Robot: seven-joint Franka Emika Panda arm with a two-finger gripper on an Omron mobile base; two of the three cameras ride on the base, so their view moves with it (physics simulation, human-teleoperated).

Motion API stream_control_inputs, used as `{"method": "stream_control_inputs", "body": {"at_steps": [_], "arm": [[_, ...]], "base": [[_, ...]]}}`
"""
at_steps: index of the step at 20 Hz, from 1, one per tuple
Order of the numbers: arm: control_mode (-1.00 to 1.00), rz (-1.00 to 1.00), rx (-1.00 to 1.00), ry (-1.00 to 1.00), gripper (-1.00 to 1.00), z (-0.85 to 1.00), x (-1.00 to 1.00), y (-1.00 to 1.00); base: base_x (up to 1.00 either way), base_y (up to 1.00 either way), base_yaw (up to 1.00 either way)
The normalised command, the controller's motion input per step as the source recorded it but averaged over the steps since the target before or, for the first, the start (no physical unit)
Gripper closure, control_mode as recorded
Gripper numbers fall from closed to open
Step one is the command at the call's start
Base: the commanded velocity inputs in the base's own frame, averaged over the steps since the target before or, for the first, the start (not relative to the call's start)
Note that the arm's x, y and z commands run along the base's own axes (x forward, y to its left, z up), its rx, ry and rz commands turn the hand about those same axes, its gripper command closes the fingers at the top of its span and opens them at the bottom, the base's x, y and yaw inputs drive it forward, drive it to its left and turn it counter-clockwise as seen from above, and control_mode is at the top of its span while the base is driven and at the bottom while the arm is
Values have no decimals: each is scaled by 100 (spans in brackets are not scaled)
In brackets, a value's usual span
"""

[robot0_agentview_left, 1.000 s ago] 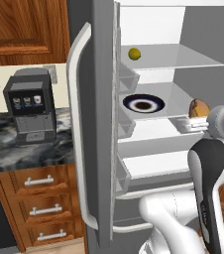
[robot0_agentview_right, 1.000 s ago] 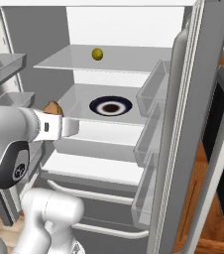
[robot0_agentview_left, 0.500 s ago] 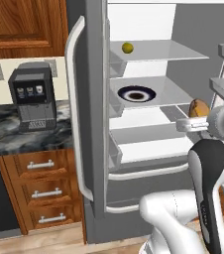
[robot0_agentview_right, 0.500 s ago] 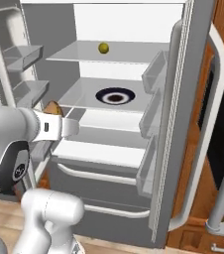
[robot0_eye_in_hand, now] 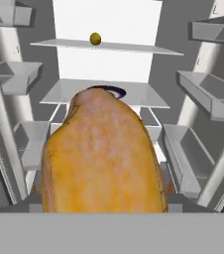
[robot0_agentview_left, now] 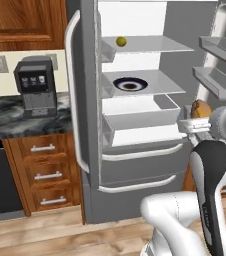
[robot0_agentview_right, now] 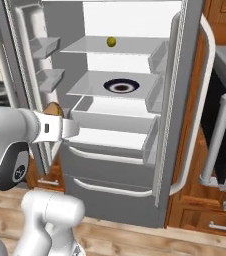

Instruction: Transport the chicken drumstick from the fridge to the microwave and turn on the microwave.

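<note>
My gripper (robot0_agentview_left: 199, 120) has its jaws spread wide and closed on the chicken drumstick (robot0_eye_in_hand: 104, 156), which bulks large in the hand view and hides the fingertips, so I judge the hold from how the meat sits right against the hand. In the left base view the drumstick (robot0_agentview_left: 201, 108) pokes up just above the wrist, in front of the open fridge (robot0_agentview_left: 135, 120) and outside its shelves; the right base view shows it (robot0_agentview_right: 53, 108) beside the left door's bins. It looks light and firm, a lumpy tapered piece with a glossy skin that I would expect to be slippery, so I judge the thick middle to be the safest place to hold it, not the narrow end, which could slide out. Behind it a dark-ringed plate (robot0_agentview_left: 130, 84) sits on the middle shelf and a small yellow ball (robot0_agentview_left: 121, 41) on the one above. A coffee machine (robot0_agentview_left: 35, 85) stands on the counter (robot0_agentview_left: 5, 117) left of the fridge.
</note>
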Motion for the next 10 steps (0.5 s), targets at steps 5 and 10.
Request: {"method": "stream_control_inputs", "body": {"at_steps": [5,10], "arm": [[100,0,0,0,100,0,0,0],[100,0,0,0,100,0,0,0]], "base": [[-58,0,0],[-24,-16,0]]}}
